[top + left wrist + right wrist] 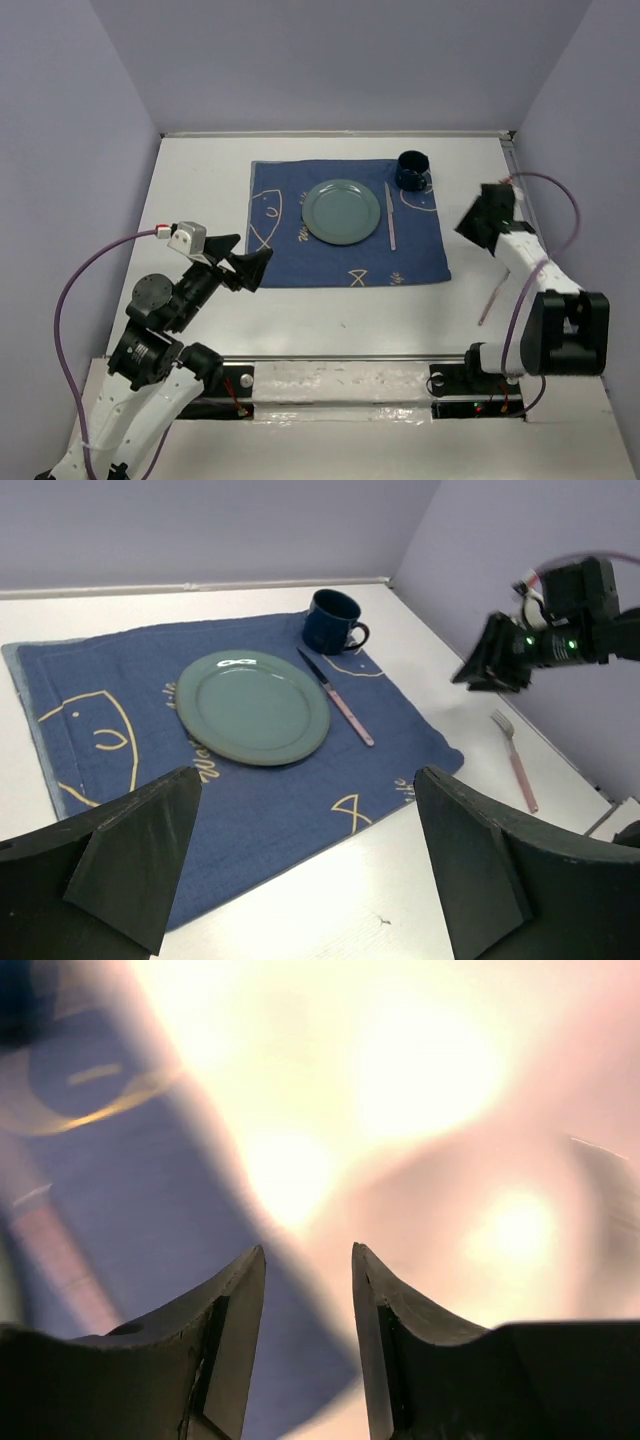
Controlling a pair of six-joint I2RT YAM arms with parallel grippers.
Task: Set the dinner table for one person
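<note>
Dinner table (200, 200): the white top fills the workspace under both arms, from their bases out to the back wall.

- Blue fish-patterned cloth (300, 265) lies flat on the far middle of the table.
- Green plate (342, 211) sits on the cloth, roughly central and a little toward the far edge.
- Knife (391, 215) lies on the cloth just right of the plate, apart from it and roughly parallel to the cloth's side edge.
- Dark blue mug (412, 170) stands upright at the cloth's far right corner, beyond the knife tip.
- Fork (515, 760) is on the bare table, right of the cloth and well apart from the plate.

My read is that the setting is mostly done: plate, knife and mug are placed. The fork is the one item left, and I expect it belongs on the cloth beside the plate.

Left gripper (308, 790): fingers spread wide, nothing between them, hovering over the near left corner of the cloth.
Right gripper (308, 1250): jaws a narrow gap apart and holding nothing, raised above the table near the cloth's right edge. Its own view is blurred and washed out.

Writing: there are gold stitched fish outlines and a few script-like marks beside the plate, but I cannot read them. No brand or label is legible anywhere.
</note>
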